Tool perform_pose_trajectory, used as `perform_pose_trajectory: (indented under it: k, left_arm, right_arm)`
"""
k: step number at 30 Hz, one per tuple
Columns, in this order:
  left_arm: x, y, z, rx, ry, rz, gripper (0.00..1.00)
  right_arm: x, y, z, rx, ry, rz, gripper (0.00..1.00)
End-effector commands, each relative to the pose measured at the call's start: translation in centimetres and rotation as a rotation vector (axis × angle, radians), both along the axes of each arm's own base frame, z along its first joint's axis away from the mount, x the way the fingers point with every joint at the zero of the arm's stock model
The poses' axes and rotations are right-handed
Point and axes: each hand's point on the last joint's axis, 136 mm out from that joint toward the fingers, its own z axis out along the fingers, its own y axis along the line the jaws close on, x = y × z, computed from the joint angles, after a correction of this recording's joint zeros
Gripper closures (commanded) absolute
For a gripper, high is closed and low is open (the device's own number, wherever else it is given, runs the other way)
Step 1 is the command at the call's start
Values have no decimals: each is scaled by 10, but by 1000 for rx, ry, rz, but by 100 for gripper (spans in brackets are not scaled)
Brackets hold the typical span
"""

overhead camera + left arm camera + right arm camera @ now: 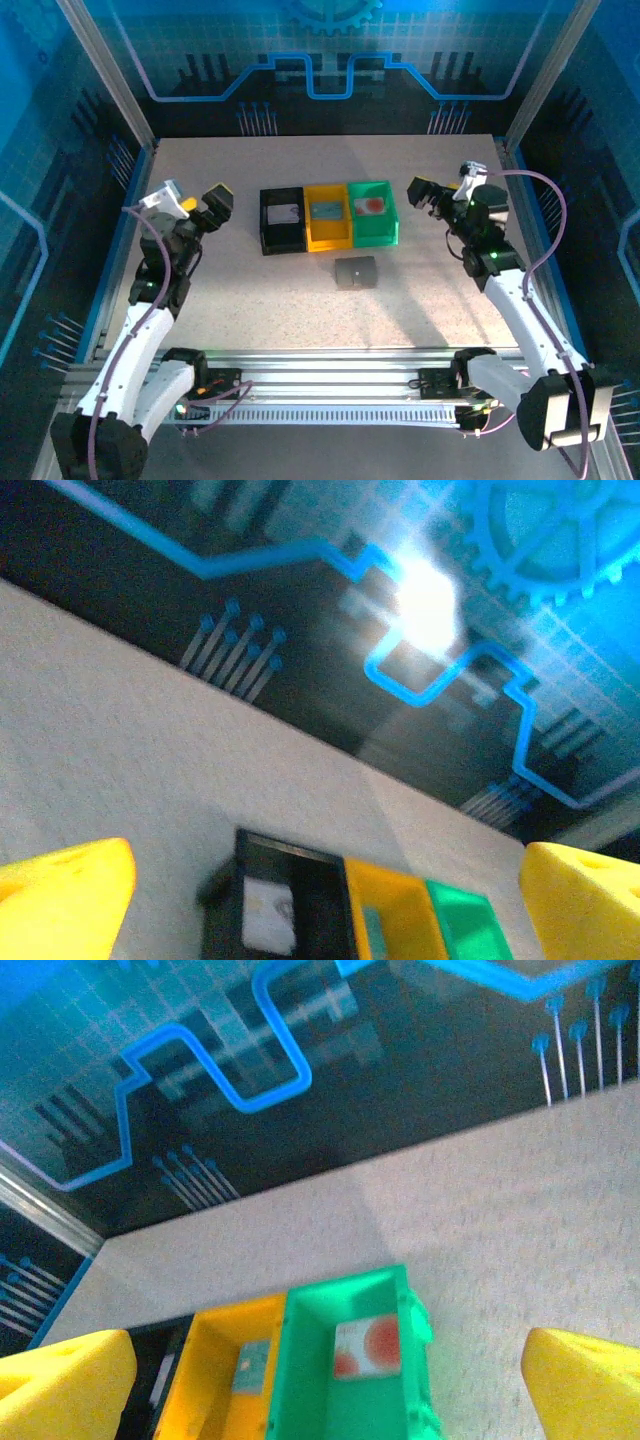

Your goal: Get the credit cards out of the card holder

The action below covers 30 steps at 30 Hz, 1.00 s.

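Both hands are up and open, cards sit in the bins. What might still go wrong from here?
1. The card holder lies flat and apparently shut; any card left inside is hidden, so stopping now might miss one.
2. Opening it means pinching a thin flat thing: the left hand or right hand may push it against the green bin just behind it.

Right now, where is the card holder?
In the top view, the card holder lies mid-table, just on the near side of the yellow bin and green bin.
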Motion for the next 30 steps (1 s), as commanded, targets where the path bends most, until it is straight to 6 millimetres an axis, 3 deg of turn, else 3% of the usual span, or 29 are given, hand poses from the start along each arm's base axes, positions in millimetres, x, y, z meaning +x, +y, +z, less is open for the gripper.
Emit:
perform_pose_trajectory:
  k: [1,5,11,17,25,30]
  left_arm:
    - [-11,-34,-30,-126,173,-154,1]
    - [-25,-52,-58,-70,295,-151,1]
    - [-53,-63,-103,2,491,-104,1]
    - [-72,-82,-120,57,558,-149,1]
    - [-76,-96,-133,107,617,-192,1]
    - [-77,-96,-133,122,628,-186,1]
  right_arm:
    - [-27,11,-40,-4,238,6,0]
    - [-52,20,-64,-131,350,14,0]
    - [-93,39,-96,-266,453,83,0]
    - [-127,63,-127,-306,558,171,0]
    - [-132,108,-156,-379,610,281,16]
    - [-124,124,-170,-417,645,288,20]
